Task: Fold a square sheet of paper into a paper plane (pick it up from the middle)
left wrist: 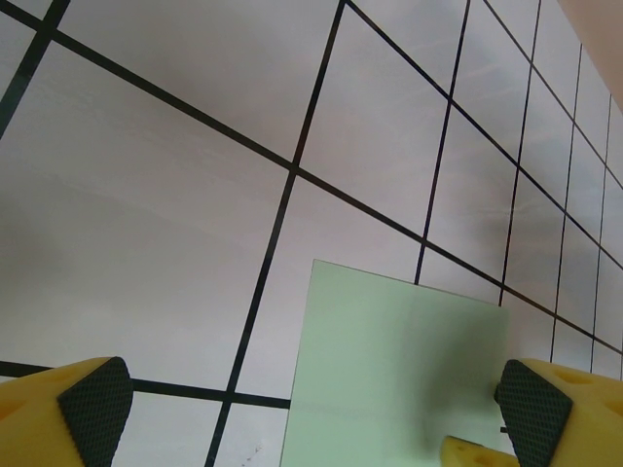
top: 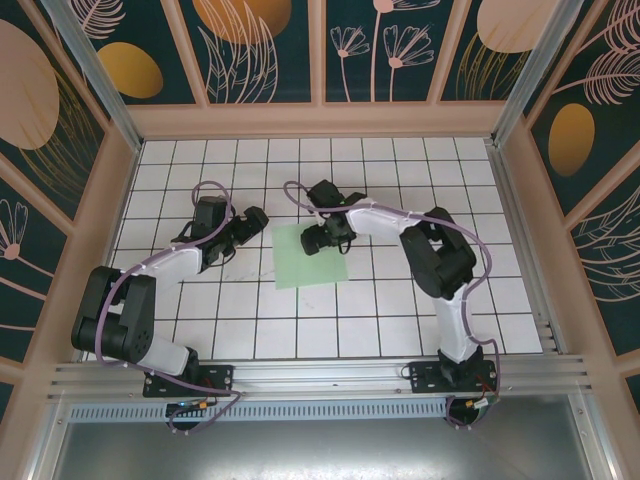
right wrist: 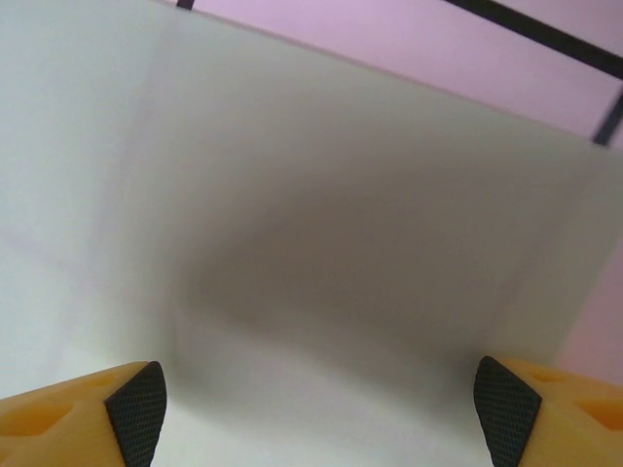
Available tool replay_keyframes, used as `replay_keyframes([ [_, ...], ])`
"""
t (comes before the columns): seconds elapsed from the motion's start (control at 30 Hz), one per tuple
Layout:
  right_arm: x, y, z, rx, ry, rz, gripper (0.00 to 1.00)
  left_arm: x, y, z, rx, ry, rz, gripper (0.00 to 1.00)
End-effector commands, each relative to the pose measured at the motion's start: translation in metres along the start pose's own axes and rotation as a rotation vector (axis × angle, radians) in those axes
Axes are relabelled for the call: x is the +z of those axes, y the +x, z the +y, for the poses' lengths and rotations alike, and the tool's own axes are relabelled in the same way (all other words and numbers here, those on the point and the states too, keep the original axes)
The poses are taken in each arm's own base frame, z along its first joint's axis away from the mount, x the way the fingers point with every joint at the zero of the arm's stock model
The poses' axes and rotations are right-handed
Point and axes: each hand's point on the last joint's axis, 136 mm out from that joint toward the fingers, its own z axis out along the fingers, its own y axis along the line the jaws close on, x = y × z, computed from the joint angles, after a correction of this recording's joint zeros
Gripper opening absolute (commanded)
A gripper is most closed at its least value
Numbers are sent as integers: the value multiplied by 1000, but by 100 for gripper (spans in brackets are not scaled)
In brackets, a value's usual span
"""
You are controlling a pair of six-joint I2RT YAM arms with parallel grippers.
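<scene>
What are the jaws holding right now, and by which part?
Nothing is held. The paper lies flat on the table; right jaws open over it, left jaws open beside it.

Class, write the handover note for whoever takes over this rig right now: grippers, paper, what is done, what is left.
Left gripper: open, empty, low over the table by the left edge of the square sheet of paper.
Right gripper: open, empty, close above the sheet.
Sheet: flat on the table, no crease visible.
Done: nothing folded.
Left: lift the sheet from its middle, then make every fold.
</scene>
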Motion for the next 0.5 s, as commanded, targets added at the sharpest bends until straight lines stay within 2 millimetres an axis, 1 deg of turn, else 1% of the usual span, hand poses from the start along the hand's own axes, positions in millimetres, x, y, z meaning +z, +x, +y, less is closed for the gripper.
replay_keyframes([
  [0.0, 1, -11, 4, 53, 31, 3, 86, -4, -4, 1, 8, -1, -22, 98],
  [0.03, 2, -15, 7, 72, 42, -2, 86, -4, -5, 2, 7, -8, -27, 99],
  [0.17, -1, -26, 9, 182, 119, -39, 86, -7, -8, 10, -7, -51, -54, 99],
  [0.23, -3, -29, 17, 240, 119, -54, 85, -9, -11, 14, -12, -74, -74, 98],
  [0.37, -2, -28, 31, 296, 127, -79, 85, -13, -16, 19, -14, -107, -106, 98],
  [0.47, 6, -23, 35, 325, 127, -62, 85, -15, -19, 23, -16, -129, -122, 99],
])
